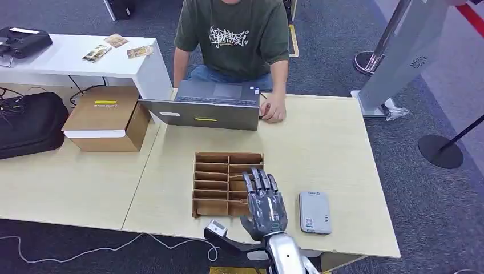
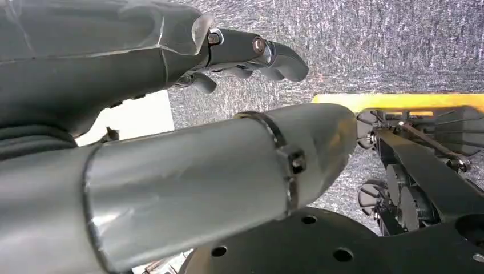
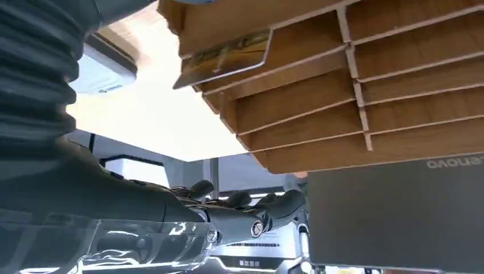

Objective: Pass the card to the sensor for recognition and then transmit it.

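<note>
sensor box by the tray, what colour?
Light grey sensor, clearest in the head view.

The right arm (image 1: 288, 254) comes up over the near edge of the tabletop, its silver forearm ending in the right hand (image 1: 263, 201), held flat with the back upward, fingers (image 1: 259, 180) stretched forward and slightly apart, gripping nothing. The left hand (image 2: 228, 54) hangs low beside the body, fingers loosely extended, nothing between them.

Laptop (image 1: 208, 106), cardboard box (image 1: 106, 117), black bag (image 1: 29, 123)
</note>
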Tool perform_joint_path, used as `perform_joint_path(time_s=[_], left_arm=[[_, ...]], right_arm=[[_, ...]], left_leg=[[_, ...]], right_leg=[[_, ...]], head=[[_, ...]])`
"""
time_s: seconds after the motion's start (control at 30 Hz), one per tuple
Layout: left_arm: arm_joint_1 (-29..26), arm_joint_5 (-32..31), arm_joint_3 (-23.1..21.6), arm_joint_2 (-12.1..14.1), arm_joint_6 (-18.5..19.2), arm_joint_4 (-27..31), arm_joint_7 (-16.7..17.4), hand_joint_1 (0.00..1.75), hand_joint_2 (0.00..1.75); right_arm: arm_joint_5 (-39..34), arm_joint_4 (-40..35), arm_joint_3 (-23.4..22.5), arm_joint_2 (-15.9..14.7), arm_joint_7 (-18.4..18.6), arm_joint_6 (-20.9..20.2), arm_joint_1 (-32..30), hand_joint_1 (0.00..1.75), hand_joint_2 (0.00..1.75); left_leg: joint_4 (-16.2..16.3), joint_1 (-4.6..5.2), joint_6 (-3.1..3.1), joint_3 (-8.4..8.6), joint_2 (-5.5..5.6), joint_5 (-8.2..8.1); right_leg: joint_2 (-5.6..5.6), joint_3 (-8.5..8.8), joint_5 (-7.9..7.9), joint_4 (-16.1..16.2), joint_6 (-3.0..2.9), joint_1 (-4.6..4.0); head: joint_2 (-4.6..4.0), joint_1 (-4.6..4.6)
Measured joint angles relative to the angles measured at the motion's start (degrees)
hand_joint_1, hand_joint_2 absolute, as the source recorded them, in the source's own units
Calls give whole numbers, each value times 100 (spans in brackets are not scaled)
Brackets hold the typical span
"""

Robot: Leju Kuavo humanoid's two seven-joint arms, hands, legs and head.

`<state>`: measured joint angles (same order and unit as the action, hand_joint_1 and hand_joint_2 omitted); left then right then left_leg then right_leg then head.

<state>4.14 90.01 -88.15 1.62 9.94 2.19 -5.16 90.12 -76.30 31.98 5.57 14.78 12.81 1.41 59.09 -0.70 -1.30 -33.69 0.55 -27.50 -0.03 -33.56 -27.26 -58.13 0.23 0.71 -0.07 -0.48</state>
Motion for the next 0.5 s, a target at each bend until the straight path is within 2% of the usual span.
perform_joint_path(time_s=[0.13,0.37,0.5], left_arm=[[0,-2,0,0,0,0,0,0,0],[-2,-2,9,0,15,0,0,0,0],[-2,-2,11,2,15,0,0,0,0]], right_arm=[[0,173,68,4,28,164,77,0,175],[0,345,144,4,190,153,148,0,175],[0,433,212,-7,381,-103,192,0,175]], left_leg=[[0,0,0,0,0,0],[0,0,0,0,0,0],[0,0,0,0,0,0]], right_leg=[[0,0,0,0,0,0],[0,0,0,0,0,0],[0,0,0,0,0,0]], head=[[0,2],[0,2],[0,2]])
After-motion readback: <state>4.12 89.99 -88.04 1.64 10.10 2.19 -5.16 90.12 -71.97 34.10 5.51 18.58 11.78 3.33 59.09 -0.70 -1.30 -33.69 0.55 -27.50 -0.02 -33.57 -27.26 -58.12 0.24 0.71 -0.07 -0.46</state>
